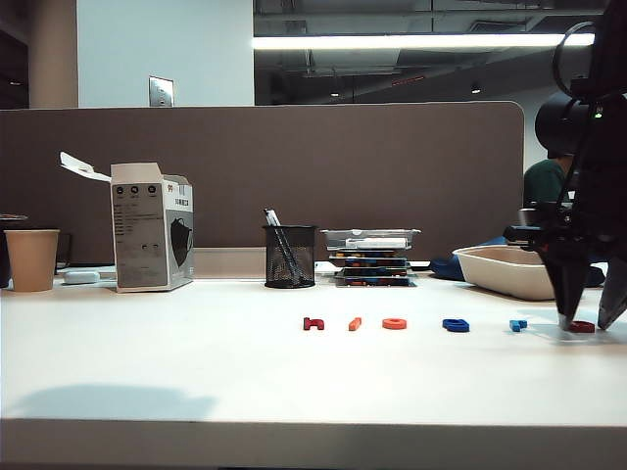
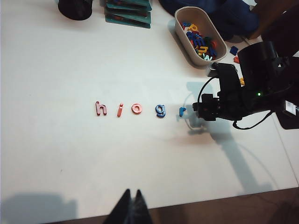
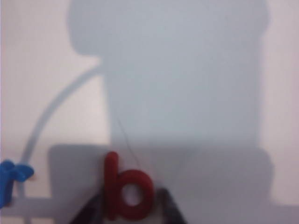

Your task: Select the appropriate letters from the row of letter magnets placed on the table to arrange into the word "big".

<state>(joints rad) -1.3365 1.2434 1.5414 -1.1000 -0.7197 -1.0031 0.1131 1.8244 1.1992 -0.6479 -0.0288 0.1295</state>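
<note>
The table is big, flat, white and smooth, with a pale front edge. At the back stand a grey and white cardboard box, a brown paper cup, a round black mesh pen cup and a long pale tub full of bright plastic letters.

The right arm is black and comes down at the right end of the table. The right gripper points down with its two pointy fingers spread apart, one on each side of the red "b". The tips sit at the table, close by the "b", but I cannot tell if they touch it.

The left gripper hangs over the front edge, far from the letters, its dark tips pressed together.

The row of letters lies flat in a line. From the left: a dark red letter, the thin orange "i", an orange ring, the loopy dark blue "g", a light blue letter, then the "b".
</note>
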